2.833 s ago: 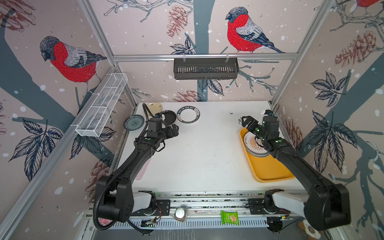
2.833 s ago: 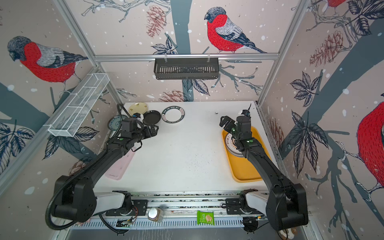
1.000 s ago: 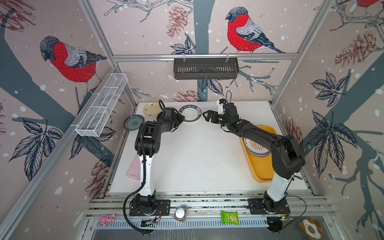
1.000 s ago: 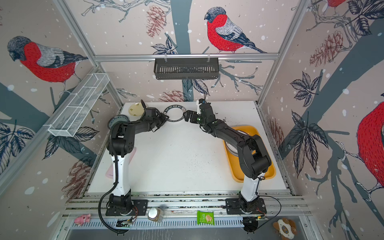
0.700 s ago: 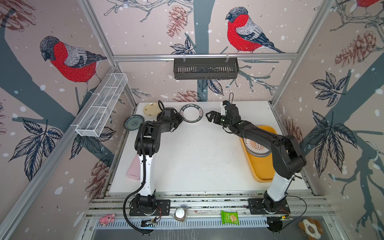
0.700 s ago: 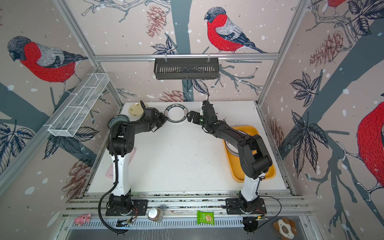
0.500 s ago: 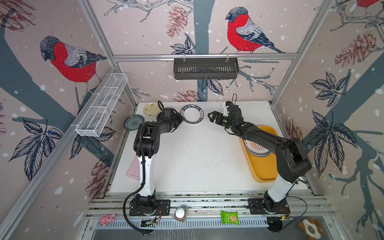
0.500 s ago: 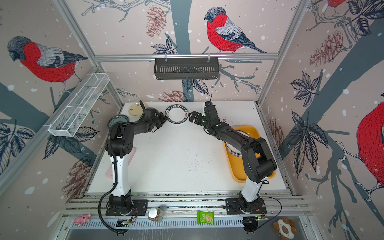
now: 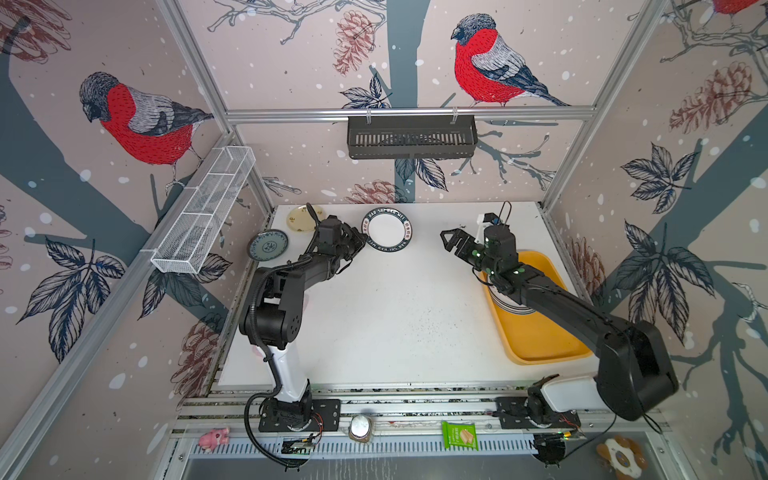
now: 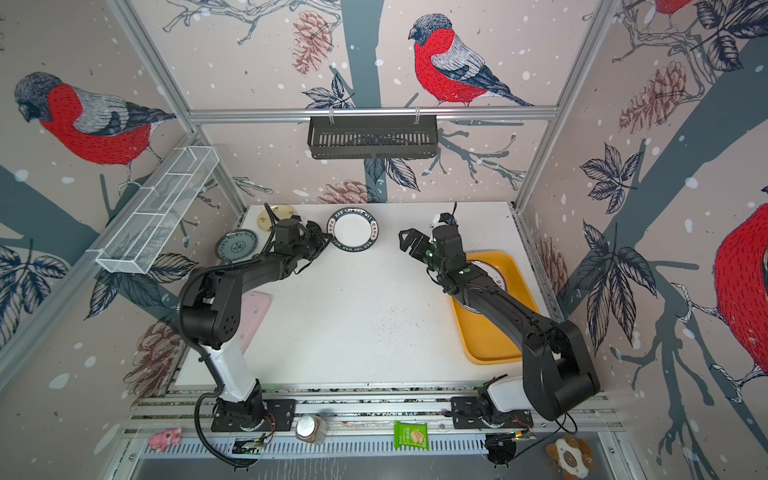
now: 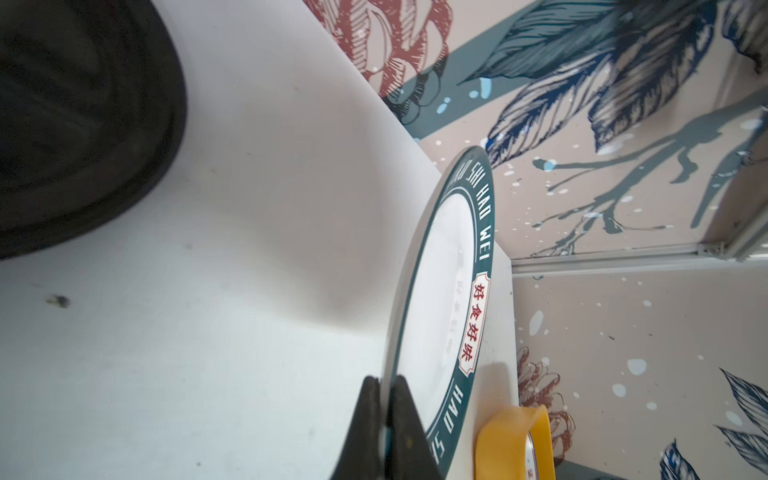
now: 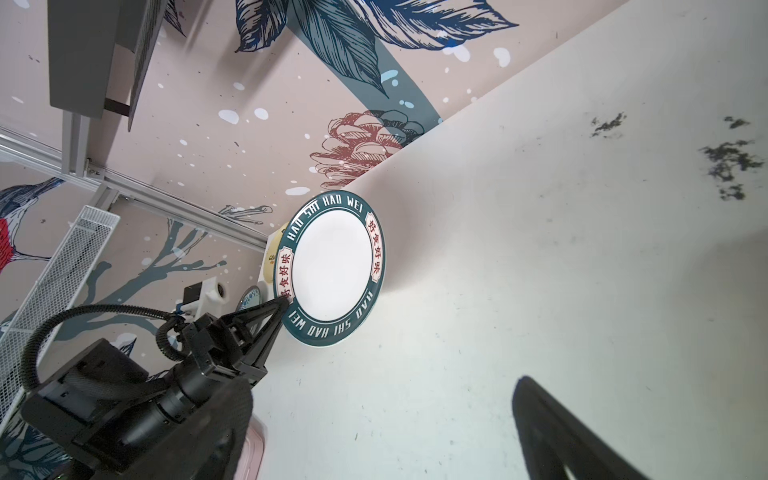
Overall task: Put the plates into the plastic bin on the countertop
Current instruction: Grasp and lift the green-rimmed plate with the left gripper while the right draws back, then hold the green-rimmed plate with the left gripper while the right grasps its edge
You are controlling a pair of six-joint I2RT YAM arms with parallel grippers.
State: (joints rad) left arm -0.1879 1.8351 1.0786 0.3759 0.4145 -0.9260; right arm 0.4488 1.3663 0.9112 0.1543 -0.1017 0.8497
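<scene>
1. Left wrist view: you are watching the left tool (image 11: 384,399) clamping the rim of the green-rimmed plate (image 11: 440,291).
2. In both top views, this plate is showing at the far side of the surface (image 9: 395,332).
3. The right tool (image 9: 455,243) is hovering released, apart from it, near the yellow bin (image 9: 544,353).

Finish of the green-rimmed plate (image 12: 332,266): glazed, glossy, smooth, with a sheen across its white centre. The bench (image 9: 395,324): matt white, smooth, marked by black specks and scuffs. The plastic bin (image 9: 536,340): smooth mustard plastic, slight sheen. The frame rails (image 9: 407,113): bare satin metal. The wire-mesh basket (image 9: 203,212): white coated mesh. The slotted basket (image 9: 411,137): matt black
</scene>
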